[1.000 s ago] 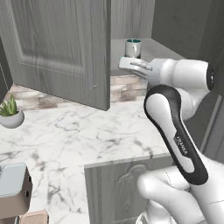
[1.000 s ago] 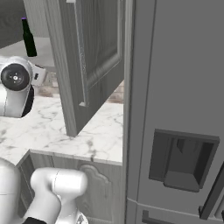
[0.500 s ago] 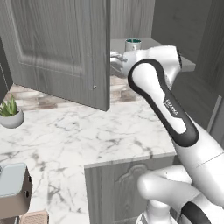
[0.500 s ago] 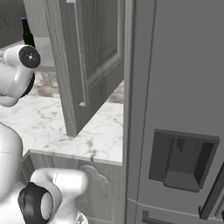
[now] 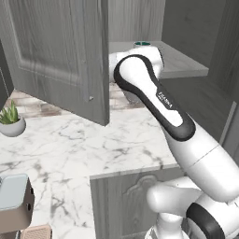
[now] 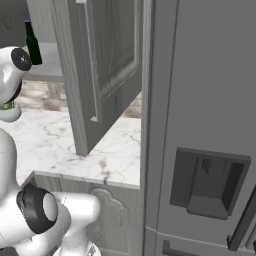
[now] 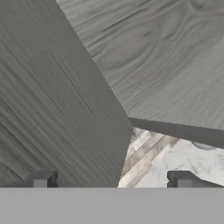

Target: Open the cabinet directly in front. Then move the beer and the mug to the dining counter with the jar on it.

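Note:
The cabinet stands open, its left door [image 5: 60,56] swung out over the worktop and its right door [image 6: 105,65] edge-on in the right base view. The mug [image 5: 142,44] shows just its teal rim on the shelf, behind my forearm. At the shelf's left end stands the beer [image 6: 32,44], dark with a purple cap. My gripper [image 7: 111,179] is open, its fingertips [image 7: 41,178] wide apart and nothing held. It faces the left door's inner face and edge, with the cabinet's side wall at the left. The jar and dining counter are out of view.
The marble worktop [image 5: 70,140] with its brick backsplash [image 7: 144,151] lies below the cabinet. A small potted plant [image 5: 10,122] stands at its left, and a grey appliance [image 5: 14,203] sits at the near left corner. A tall grey fridge [image 6: 200,125] stands at the right.
My arm has swung up and left, from the front of the shelf toward the open left door, and the hand is now hidden behind the left door. Beer and mug have not moved.

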Tool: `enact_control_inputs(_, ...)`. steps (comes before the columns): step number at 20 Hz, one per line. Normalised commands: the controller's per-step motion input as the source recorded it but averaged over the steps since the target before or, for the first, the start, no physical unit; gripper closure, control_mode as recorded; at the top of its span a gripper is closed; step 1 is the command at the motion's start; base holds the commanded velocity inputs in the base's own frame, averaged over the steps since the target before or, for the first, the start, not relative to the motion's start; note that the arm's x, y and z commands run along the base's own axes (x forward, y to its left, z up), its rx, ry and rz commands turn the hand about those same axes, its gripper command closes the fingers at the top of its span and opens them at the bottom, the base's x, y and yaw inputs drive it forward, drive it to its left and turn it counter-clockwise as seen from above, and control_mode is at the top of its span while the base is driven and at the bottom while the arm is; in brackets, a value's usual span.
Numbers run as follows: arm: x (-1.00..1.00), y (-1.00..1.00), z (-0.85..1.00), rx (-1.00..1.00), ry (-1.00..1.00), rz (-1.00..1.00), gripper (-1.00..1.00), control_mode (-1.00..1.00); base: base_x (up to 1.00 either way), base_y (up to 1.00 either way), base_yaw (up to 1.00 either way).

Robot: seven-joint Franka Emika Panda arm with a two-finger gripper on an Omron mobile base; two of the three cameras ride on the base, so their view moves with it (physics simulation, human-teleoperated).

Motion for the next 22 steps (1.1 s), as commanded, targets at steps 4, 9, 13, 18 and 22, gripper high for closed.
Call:
enact_control_inputs(4,-0.47,0.99,0.00,0.07,-0.10,0.16,-1.00,-1.00,0.00,0.00,0.00)
enact_control_inputs(9,-0.26,1.00,-0.04,0.14,-0.11,0.06,-1.00,-1.00,0.00,0.00,0.00)
enact_control_inputs(13,0.09,0.71,-0.23,0.23,-0.01,-0.01,-1.00,-1.00,0.00,0.00,0.00)
enact_control_inputs(18,0.02,-0.10,0.07,0.00,0.00,-0.04,-1.00,-1.00,0.00,0.00,0.00)
enact_control_inputs(22,-0.18,-0.97,0.57,-0.02,0.00,-0.34,-1.00,-1.00,0.00,0.00,0.00)
